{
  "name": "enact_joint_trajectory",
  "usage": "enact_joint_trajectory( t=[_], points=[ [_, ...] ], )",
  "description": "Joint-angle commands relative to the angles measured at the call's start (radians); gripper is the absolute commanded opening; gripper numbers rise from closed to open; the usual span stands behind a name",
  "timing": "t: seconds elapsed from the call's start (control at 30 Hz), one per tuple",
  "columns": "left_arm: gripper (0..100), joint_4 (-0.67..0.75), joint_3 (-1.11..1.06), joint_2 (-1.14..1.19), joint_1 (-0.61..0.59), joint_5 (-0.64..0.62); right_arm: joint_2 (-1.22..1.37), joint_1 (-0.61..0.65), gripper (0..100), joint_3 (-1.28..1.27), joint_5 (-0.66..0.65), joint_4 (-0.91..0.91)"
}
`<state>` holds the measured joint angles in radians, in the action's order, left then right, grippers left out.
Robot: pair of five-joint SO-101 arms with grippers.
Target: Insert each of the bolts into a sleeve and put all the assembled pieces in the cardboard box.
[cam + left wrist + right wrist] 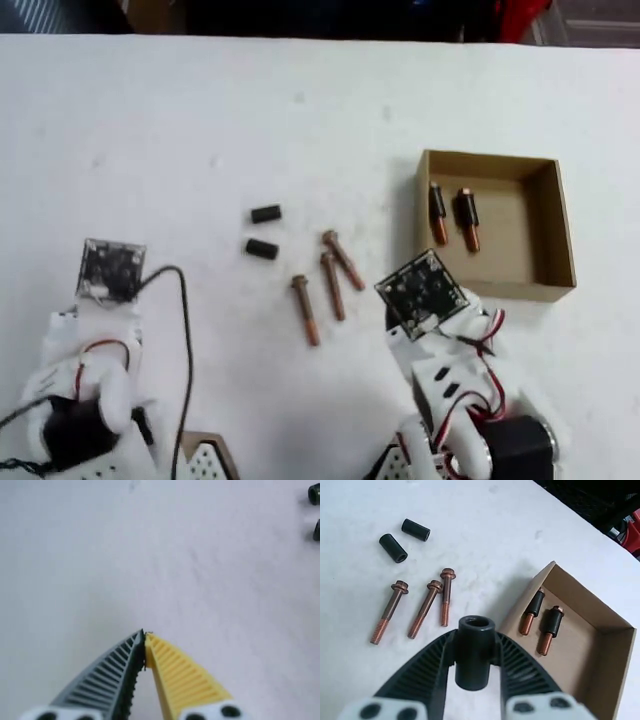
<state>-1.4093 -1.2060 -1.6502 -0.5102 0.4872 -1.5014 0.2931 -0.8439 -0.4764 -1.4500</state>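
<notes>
This looks like a robotics workbench in a lab or workshop. A plain white table (300, 100) carries loose copper bolts (333, 287) at the middle, and a small cardboard box (563, 225) toward the right.

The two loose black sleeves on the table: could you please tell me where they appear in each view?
High view: the loose sleeves lie mid-table, just left of the three bolts.
Left wrist view: the pair sits far beyond the left tool, cut by the frame's edge.
Right wrist view: they lie beyond the bolts, away from the cardboard box.
Shared landmark: the three bolts, in the high and right wrist views.
</notes>
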Motion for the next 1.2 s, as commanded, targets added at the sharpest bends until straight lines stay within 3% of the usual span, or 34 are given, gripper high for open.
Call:
enact_joint_trajectory(
  t=[0.0, 0.27, 0.5, 0.73, 0.93, 1.17],
  points=[
    [2, 0.028, 0.129, 0.242, 0.071, 0.0, -0.005, 0.002, 1.7, -0.048, 0.006, 0.088],
    [2, 0.028, 0.195, 0.375, 0.248, -0.147, -0.005, 0.008, 1.7, -0.147, 0.012, 0.206],
    [2, 0.028, 0.189, 0.38, 0.378, -0.153, -0.005, 0.008, 1.7, -0.278, 0.014, 0.275],
    [2, 0.028, 0.19, 0.38, 0.498, -0.163, -0.005, 0.007, 1.7, -0.334, 0.112, 0.337],
    [2, 0.058, 0.189, 0.384, 0.585, -0.293, -0.005, 0.008, 1.7, -0.358, 0.138, 0.337],
    [2, 0.17, 0.233, 0.659, 0.662, -0.374, -0.005, 0.002, 1.7, -0.419, 0.138, 0.415]
  ],
)
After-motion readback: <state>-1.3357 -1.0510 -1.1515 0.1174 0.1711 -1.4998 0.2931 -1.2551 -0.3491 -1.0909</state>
